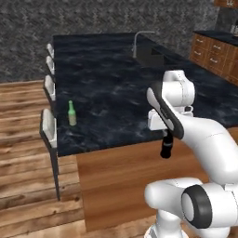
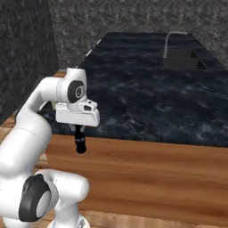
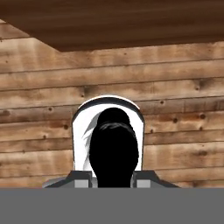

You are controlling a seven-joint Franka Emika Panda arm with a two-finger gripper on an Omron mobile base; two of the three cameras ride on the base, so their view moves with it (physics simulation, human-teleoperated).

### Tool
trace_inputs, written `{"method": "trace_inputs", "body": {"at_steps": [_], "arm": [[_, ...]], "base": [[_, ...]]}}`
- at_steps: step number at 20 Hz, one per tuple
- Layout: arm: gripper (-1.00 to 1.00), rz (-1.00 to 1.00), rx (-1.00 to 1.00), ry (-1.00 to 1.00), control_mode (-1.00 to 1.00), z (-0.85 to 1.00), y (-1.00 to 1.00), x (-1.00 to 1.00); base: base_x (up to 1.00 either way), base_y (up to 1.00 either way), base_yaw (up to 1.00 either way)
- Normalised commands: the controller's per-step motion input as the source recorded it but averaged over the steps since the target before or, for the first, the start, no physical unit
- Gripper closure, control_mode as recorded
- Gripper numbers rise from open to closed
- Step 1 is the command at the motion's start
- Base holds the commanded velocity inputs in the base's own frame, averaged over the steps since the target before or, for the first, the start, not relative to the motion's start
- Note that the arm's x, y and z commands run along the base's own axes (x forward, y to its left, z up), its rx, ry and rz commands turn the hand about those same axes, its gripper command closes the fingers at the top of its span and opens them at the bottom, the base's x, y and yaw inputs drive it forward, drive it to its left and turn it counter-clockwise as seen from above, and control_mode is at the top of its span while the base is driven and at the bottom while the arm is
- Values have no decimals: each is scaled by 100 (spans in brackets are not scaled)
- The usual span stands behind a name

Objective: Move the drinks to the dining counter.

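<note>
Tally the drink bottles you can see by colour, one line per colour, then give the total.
Green bottle, standing on the dining counter: 1
Black bottle, hanging in the gripper in front of the counter's wooden side: 1
Total: 2

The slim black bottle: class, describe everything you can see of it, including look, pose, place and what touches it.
The slim black bottle is plain, glossy black and narrow, with no label to be made out. It hangs upright beneath the white robot arm's gripper, which is shut on its upper part. It is in the air in front of the wooden base of the black white-veined marble dining counter, below the top's edge and touching nothing else. In the hand view it is a dark silhouette over wooden floor planks.
</note>
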Motion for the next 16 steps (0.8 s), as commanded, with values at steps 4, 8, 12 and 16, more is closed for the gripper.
{"method": "trace_inputs", "body": {"at_steps": [4,8,12,16], "arm": [[100,0,0,0,100,0,0,0],[100,0,0,0,100,0,0,0],[100,0,0,0,100,0,0,0],[100,0,0,0,100,0,0,0]], "base": [[52,57,-7],[45,50,0],[52,13,7],[38,0,12]]}}
